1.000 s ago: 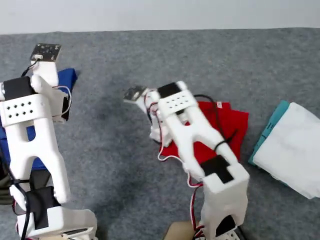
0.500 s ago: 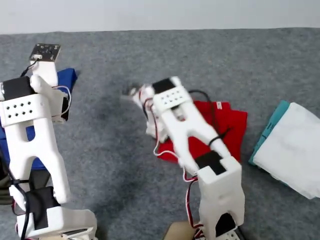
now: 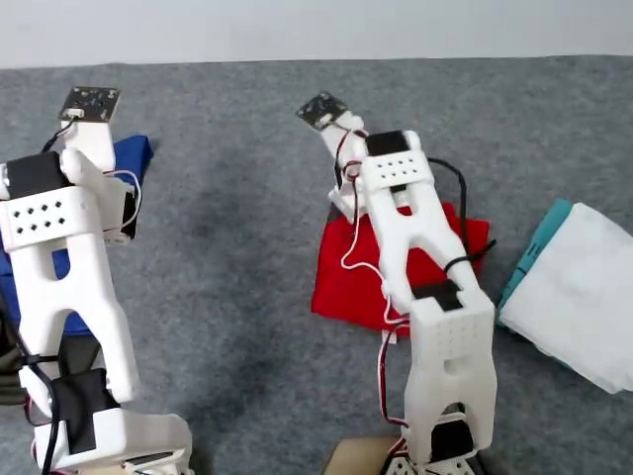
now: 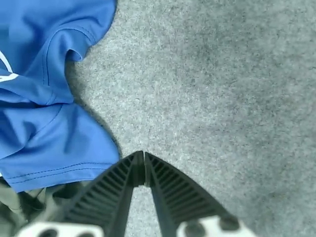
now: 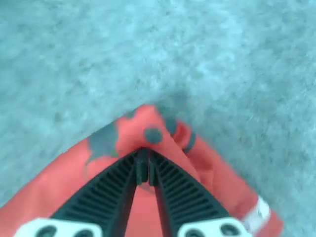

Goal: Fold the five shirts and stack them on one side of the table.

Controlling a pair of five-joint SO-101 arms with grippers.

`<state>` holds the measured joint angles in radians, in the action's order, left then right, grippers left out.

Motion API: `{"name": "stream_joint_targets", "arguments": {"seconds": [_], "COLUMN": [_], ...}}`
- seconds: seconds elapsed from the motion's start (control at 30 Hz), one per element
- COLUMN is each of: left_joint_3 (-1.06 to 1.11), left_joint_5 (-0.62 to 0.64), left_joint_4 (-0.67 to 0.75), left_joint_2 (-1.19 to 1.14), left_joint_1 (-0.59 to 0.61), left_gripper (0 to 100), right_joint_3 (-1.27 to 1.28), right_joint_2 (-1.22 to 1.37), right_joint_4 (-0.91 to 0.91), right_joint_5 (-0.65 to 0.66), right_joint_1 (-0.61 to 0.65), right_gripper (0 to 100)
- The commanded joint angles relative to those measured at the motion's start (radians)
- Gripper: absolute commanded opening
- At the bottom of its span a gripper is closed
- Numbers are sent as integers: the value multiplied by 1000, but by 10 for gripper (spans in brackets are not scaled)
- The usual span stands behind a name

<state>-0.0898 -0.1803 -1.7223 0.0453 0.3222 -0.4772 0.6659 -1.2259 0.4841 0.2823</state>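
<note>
Lying at the table's (image 3: pixel 227 247) right edge, a folded white shirt (image 3: pixel 584 297) sits on a teal shirt (image 3: pixel 539 242). A crumpled blue shirt (image 4: pixel 44 64) lies at the left edge, just beside the left gripper (image 4: pixel 144 170), whose jaws are pressed together over bare grey surface. The red shirt (image 3: pixel 346 282) is roughly folded, right of the table's middle and partly under the right arm, and the right gripper (image 5: pixel 142 170) is clamped narrow on its corner toward the far edge, with fabric bunched at the tips.

Left hand (image 4: pixel 144 168) closed; right hand (image 5: pixel 142 165) closed.
</note>
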Motion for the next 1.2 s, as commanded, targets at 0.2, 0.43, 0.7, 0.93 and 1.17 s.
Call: {"name": "stream_joint_targets", "arguments": {"seconds": [0.2,0.43,0.7,0.93,1.17], "left_joint_3": [-8,-7,-5,-5,-7], "left_joint_5": [-2,-2,0,14,58], "left_joint_4": [12,14,28,-3,-31], "left_joint_2": [40,38,38,48,49], "left_joint_1": [3,0,0,0,55], "left_gripper": [7,7,7,7,7], "right_joint_3": [-244,-493,-787,-801,-551], "right_joint_2": [142,205,213,166,2], "right_joint_4": [28,-125,-507,-573,-568], "right_joint_5": [-2,-2,-2,-94,-242], "right_joint_1": [90,136,70,-5,-48], "right_gripper": [14,16,19,19,20]}}
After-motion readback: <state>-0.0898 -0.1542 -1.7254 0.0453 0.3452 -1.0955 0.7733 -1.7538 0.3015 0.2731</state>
